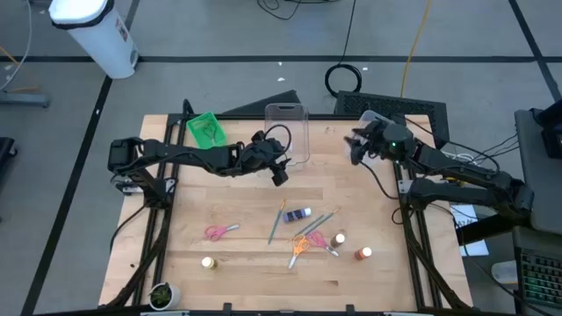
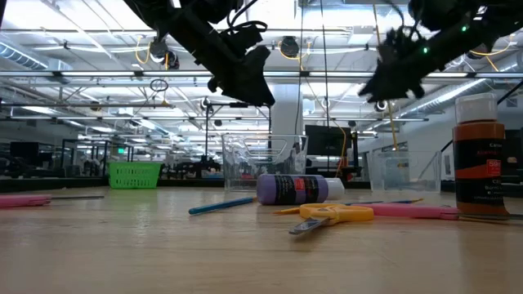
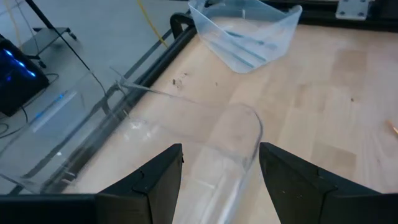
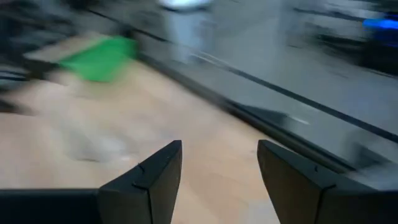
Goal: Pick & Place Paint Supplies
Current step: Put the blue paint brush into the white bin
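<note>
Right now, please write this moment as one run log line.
left pincer: open, over clear tub | right pincer: open, empty, back right | supplies: on table, purple bottle lying

We are looking at the paint supplies scattered across the near half of the wooden table. The purple paint bottle is lying on its side, white cap out, and a blue paintbrush is slanting just beside it. Two grey paintbrushes are lying at an angle nearby. The orange-handled scissors and pink-handled scissors are resting flat, close together. Another pink-handled pair is lying well apart. The yellow bottle, the orange bottle and the red bottle are standing upright.
</note>
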